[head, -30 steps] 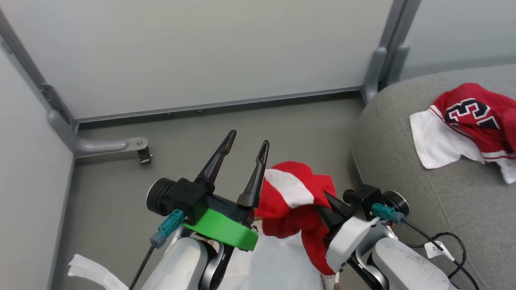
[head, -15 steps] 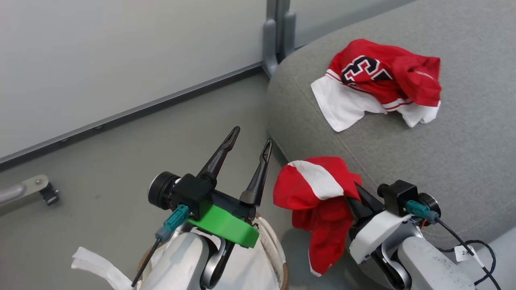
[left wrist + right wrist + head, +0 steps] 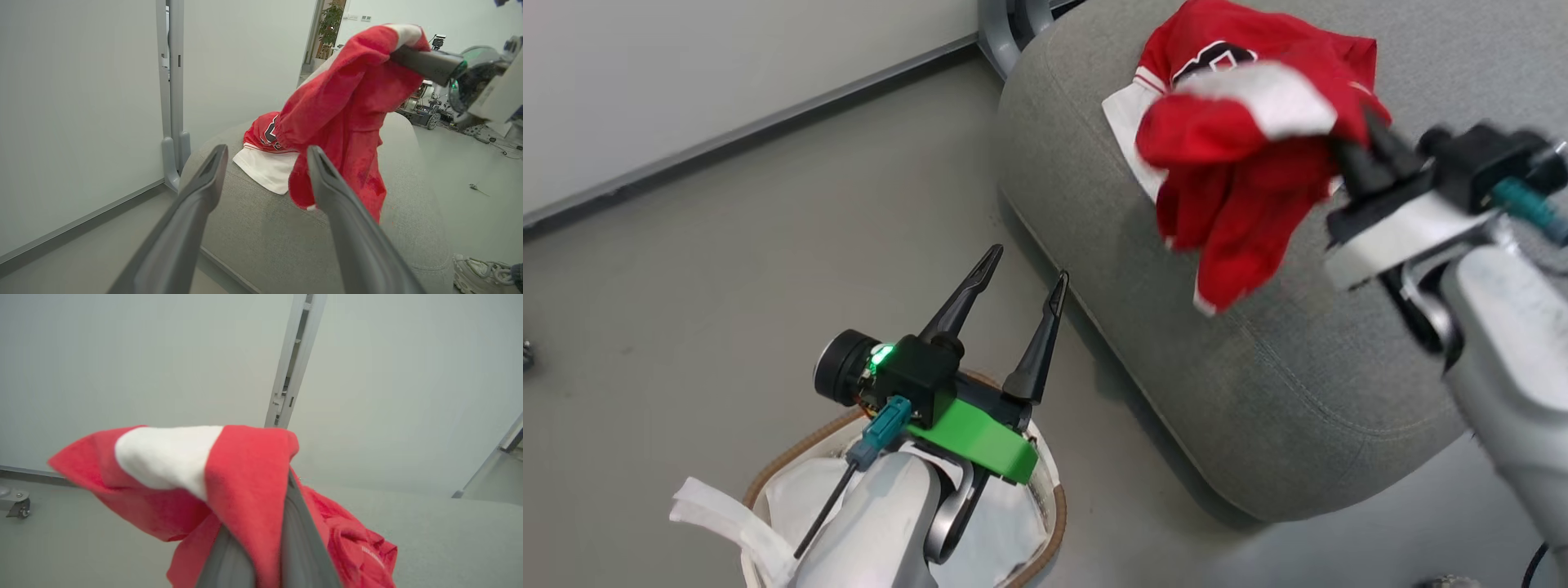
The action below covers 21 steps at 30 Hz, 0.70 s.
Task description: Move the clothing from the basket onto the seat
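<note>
Red shorts [image 3: 1241, 171] with a white stripe hang from my right gripper [image 3: 1356, 143], which is shut on them above the grey seat [image 3: 1176, 327]. Behind them the red jersey [image 3: 1233, 41] with white sleeves lies on the seat. In the left wrist view the shorts [image 3: 347, 102] dangle in front of the jersey [image 3: 261, 130]. They drape over my right gripper's fingers [image 3: 294, 547] in the right wrist view. My left gripper [image 3: 1029, 263] stands open and empty over the basket [image 3: 792, 453], where a white liner shows.
Pale wall panels with a grey metal post [image 3: 1005, 24] stand behind the seat's left end. Grey floor [image 3: 727, 245] lies between wall, basket and seat. A white strip hangs off my left arm's left side. A shoe [image 3: 478, 269] stands on the floor beyond the seat.
The head camera has swung right towards the seat. My right gripper has carried the shorts up and over the seat, near the jersey. My left gripper has stayed open.
</note>
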Motion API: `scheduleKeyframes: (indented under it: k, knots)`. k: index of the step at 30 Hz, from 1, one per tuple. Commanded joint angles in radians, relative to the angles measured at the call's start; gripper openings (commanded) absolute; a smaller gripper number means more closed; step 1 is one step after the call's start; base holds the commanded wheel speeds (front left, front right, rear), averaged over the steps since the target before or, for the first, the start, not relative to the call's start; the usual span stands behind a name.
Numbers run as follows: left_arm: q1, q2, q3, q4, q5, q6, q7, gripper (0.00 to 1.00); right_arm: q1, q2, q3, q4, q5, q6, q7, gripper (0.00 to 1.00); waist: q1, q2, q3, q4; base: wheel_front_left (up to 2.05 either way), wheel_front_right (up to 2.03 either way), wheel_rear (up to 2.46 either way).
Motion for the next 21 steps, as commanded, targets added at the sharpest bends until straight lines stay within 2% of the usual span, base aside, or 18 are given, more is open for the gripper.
scheduleKeyframes:
  k: [1,5,9,16,21]
  knots:
    - [-0.024,0.006,0.007,0.009,0.009,-0.005,0.000,1.00,-0.051,-0.023,-0.016,0.000,-0.014,-0.001,-0.002,0.00,0.0000,0.0073,0.082,0.045,0.00,0.00,0.00]
    - [-0.040,0.006,0.006,0.028,0.032,-0.006,0.000,1.00,-0.186,-0.095,-0.093,0.076,-0.016,-0.001,-0.002,0.00,0.0000,0.0073,0.134,0.087,0.00,0.00,0.00]
    - [-0.058,0.006,0.001,0.041,0.053,-0.008,0.000,1.00,-0.260,-0.150,-0.168,0.223,-0.038,-0.001,-0.002,0.00,0.0000,0.0073,0.182,0.135,0.00,0.00,0.00]
    - [-0.102,0.015,-0.003,0.052,0.064,-0.008,0.000,1.00,-0.263,-0.189,-0.392,0.481,-0.096,-0.001,-0.002,0.00,0.0000,0.0073,0.273,0.222,0.00,0.00,0.00]
    - [-0.112,0.023,0.021,0.040,0.070,-0.007,0.000,1.00,-0.239,-0.179,-0.556,0.565,-0.201,-0.001,-0.002,0.00,0.0000,0.0073,0.326,0.261,0.00,0.00,0.00]
